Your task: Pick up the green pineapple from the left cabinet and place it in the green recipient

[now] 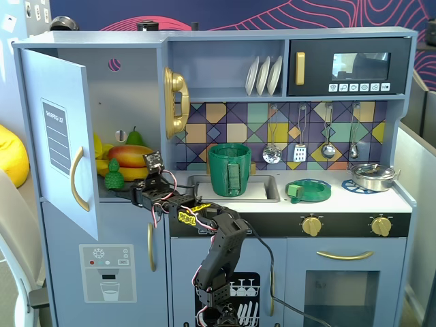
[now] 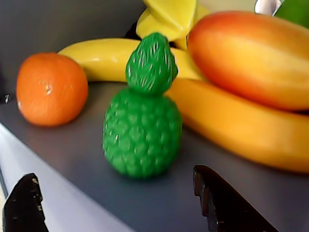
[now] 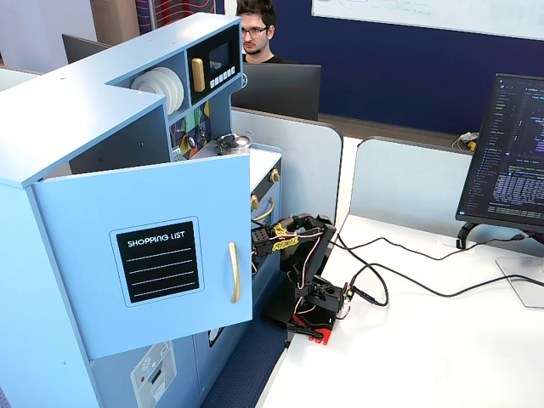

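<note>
The arm (image 1: 221, 252) is built of black printed plastic, chunky and matte, with boxy servo housings at each joint. Yellow stickers with dark lettering (image 1: 193, 212) sit on the forearm segment, and the same yellow shows in a fixed view from the side (image 3: 285, 242). Thin red, black and white wires loop loosely between the joints (image 1: 162, 204). The base (image 3: 310, 321) shows red trim at its foot, at about six o'clock of the arm, with black cables trailing from it. In the wrist view the fingertips (image 2: 219, 200) are dark, angular and rough-edged.
</note>
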Tool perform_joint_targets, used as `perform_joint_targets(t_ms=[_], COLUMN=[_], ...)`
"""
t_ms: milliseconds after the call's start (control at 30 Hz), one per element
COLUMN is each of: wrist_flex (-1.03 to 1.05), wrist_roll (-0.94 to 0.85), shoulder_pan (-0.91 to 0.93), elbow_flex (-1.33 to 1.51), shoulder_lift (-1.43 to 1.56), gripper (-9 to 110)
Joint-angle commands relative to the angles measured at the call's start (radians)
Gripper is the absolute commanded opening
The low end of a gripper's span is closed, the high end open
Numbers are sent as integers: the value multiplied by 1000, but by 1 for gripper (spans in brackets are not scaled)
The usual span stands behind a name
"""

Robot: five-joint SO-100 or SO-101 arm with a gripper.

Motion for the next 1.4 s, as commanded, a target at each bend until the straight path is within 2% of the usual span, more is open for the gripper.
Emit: perform_joint_targets(t_ms=[0, 1233, 1367], wrist_flex=[-46, -37, -31], wrist_roll=[-12, -17, -20], shoulder_pan=[11, -2, 0], elbow_flex=[-126, -538, -557], shoulder_lift=[-31, -437, -456], gripper=[36, 35, 32])
